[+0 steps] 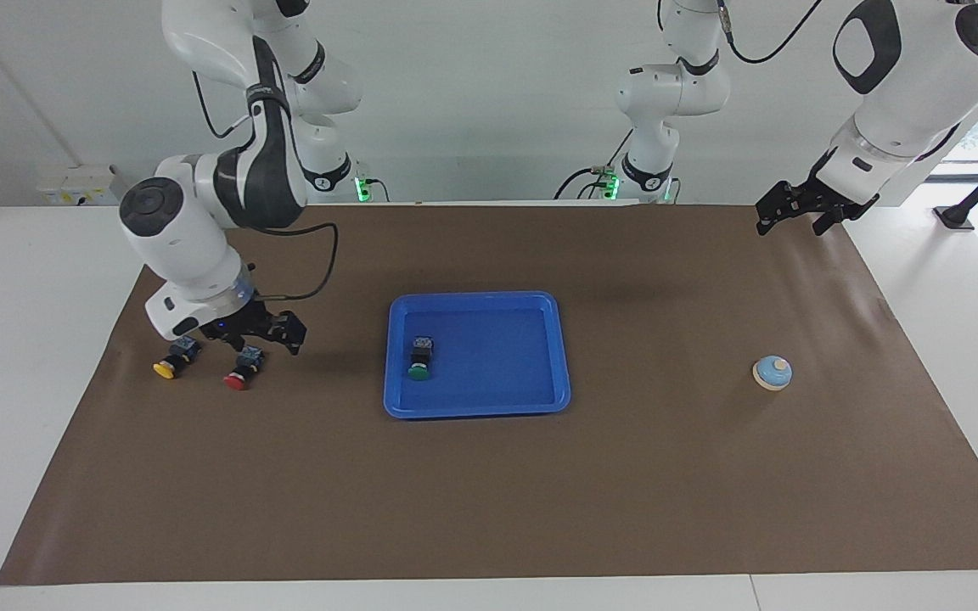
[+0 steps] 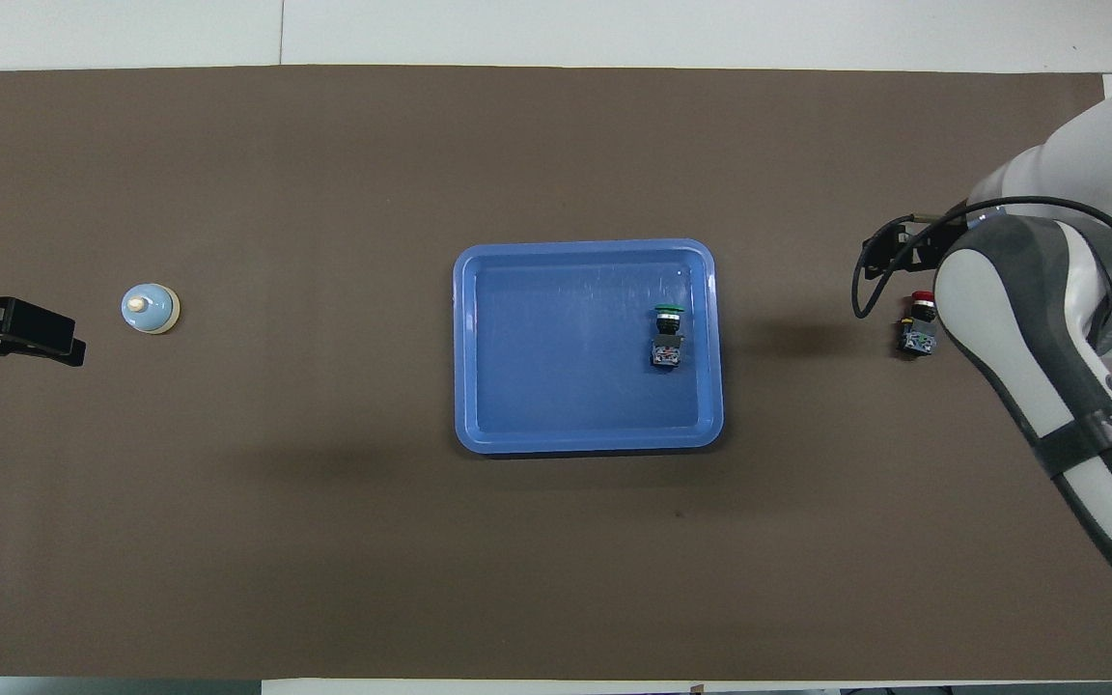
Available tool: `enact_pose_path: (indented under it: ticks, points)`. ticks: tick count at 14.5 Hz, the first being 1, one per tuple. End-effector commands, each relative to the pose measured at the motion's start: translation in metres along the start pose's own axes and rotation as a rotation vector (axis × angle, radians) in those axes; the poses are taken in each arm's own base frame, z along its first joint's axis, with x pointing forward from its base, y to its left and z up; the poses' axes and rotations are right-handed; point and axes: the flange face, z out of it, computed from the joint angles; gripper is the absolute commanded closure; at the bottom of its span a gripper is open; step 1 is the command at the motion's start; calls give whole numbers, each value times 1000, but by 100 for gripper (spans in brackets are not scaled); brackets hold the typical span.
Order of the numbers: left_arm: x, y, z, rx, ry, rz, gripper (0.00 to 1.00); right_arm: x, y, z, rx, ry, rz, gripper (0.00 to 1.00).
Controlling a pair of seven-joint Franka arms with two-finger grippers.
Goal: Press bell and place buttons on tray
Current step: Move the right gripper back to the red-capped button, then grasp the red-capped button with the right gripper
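The blue tray (image 1: pixel 476 297) lies mid-table, and it also shows in the overhead view (image 2: pixel 585 247). The green button (image 1: pixel 419 361) lies on its side in the tray (image 2: pixel 668 333), toward the right arm's end. The red button (image 1: pixel 237 380) and the yellow button (image 1: pixel 168 367) lie on the mat at the right arm's end. My right gripper (image 1: pixel 264 344) moves open near the red button, still well above the table, holding nothing. The arm hides the yellow button in the overhead view. The bell (image 1: pixel 772 372) stands at the left arm's end (image 2: pixel 149 308). My left gripper (image 1: pixel 792 222) waits raised, open and empty.
A brown mat (image 1: pixel 489 492) covers the table; white table surface shows around it. The red and yellow buttons lie close together, about a button's length apart. The left gripper (image 2: pixel 35 336) shows at the overhead view's edge beside the bell.
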Motion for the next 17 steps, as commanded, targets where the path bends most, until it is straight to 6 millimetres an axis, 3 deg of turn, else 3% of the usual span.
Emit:
enact_pose_path:
  ticks: [1,3,5,8,15,16,17]
  points:
    - [-2,0,-4,-6,15,-8,0,-17,26,25,-28,7,39,0]
    - [-2,0,-4,-6,15,-8,0,-28,45,50,-21,52,94,0]
    - [-2,0,-3,-7,14,-8,0,-42,48,69,-19,75,106,0]
    - [-2,0,-4,-6,17,-8,0,-42,49,89,-18,70,115,0]
    - [-2,0,-4,-6,15,-8,0,-42,66,117,-32,83,116,0]
    - [-2,0,-4,-6,15,-7,0,-42,65,119,-31,83,115,9]
    - [-2,0,-4,-6,15,-8,0,-42,65,123,-31,75,115,35]
